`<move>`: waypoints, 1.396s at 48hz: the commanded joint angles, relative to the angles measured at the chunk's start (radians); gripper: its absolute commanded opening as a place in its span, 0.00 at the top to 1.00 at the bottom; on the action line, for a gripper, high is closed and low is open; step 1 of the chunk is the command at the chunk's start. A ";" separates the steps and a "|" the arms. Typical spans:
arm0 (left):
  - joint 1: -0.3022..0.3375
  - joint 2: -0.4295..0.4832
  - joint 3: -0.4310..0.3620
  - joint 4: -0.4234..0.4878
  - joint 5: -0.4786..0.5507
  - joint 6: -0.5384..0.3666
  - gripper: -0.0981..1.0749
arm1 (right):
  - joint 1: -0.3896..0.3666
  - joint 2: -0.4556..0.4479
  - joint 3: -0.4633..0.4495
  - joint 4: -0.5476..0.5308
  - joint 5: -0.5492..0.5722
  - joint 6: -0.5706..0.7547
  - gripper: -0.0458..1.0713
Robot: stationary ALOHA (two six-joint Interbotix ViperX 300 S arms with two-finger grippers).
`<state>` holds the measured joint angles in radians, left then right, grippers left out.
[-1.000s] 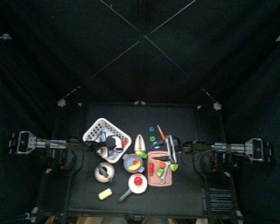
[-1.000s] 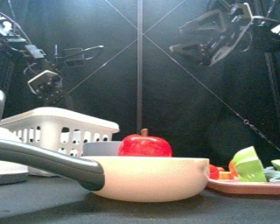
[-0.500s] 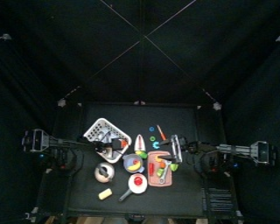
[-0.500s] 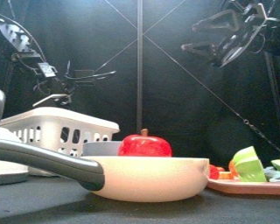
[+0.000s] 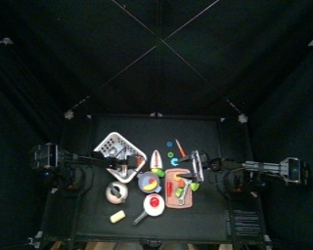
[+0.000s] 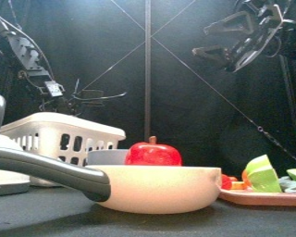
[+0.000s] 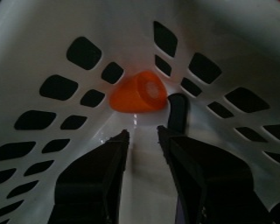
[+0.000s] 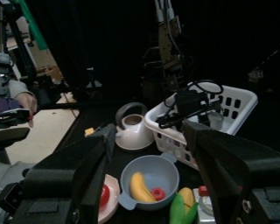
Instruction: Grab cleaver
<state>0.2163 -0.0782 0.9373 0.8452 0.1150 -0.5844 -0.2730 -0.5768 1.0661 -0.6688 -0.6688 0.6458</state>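
Observation:
I cannot pick out the cleaver for certain in any view. Dark things lie in the white basket (image 5: 116,148), which also shows in the front view (image 6: 64,137) and the right wrist view (image 8: 230,105). My left gripper (image 7: 143,131) is down inside the basket, jaws a little apart with nothing between them. An orange thing (image 7: 137,92) lies inside the basket. The left gripper also shows above the basket in the front view (image 6: 55,90). My right gripper (image 6: 243,42) hangs high at the right, open and empty.
A cream pan (image 6: 151,185) with a red apple (image 6: 154,153) stands at the front. A board with cut vegetables (image 6: 268,176) is at the right. A white kettle (image 8: 133,131) and a bowl with a banana (image 8: 149,179) stand near the basket.
My left arm has swung in and lowered its gripper towards the basket. My right arm shifted slightly, then stayed still.

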 commanded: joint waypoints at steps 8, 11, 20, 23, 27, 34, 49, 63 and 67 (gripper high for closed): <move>0.002 -0.048 -0.017 -0.003 -0.043 0.000 0.28 | 0.000 0.002 -0.009 0.000 -0.008 0.000 0.11; 0.003 -0.061 -0.017 -0.006 -0.043 0.000 0.28 | -0.002 0.003 -0.009 0.000 -0.008 0.000 0.11; 0.028 -0.126 -0.020 -0.020 -0.028 0.000 0.28 | 0.000 0.003 -0.009 -0.002 -0.008 0.000 0.11; 0.041 -0.152 -0.020 -0.023 -0.012 0.000 0.27 | 0.000 0.003 -0.009 -0.002 -0.008 0.000 0.11; 0.057 -0.190 -0.021 -0.037 0.041 0.000 0.27 | 0.000 0.003 -0.008 -0.002 -0.008 0.000 0.11; 0.055 -0.256 -0.032 -0.092 0.158 0.003 0.27 | 0.000 0.003 -0.009 -0.002 -0.008 0.000 0.11; -0.031 -0.330 -0.161 -0.399 0.534 0.285 0.27 | 0.000 0.003 -0.009 0.002 -0.008 0.000 0.11; -0.017 -0.310 -0.150 -0.710 0.433 0.750 0.27 | 0.000 0.003 -0.006 0.003 -0.006 0.003 0.11; -0.003 -0.290 -0.114 -0.752 0.353 0.799 0.27 | 0.000 0.003 -0.005 -0.002 -0.008 0.002 0.11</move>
<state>0.1948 -0.3835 0.8053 0.1381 0.5507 0.1779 -0.2730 -0.5676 1.0692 -0.6703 -0.6688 0.6473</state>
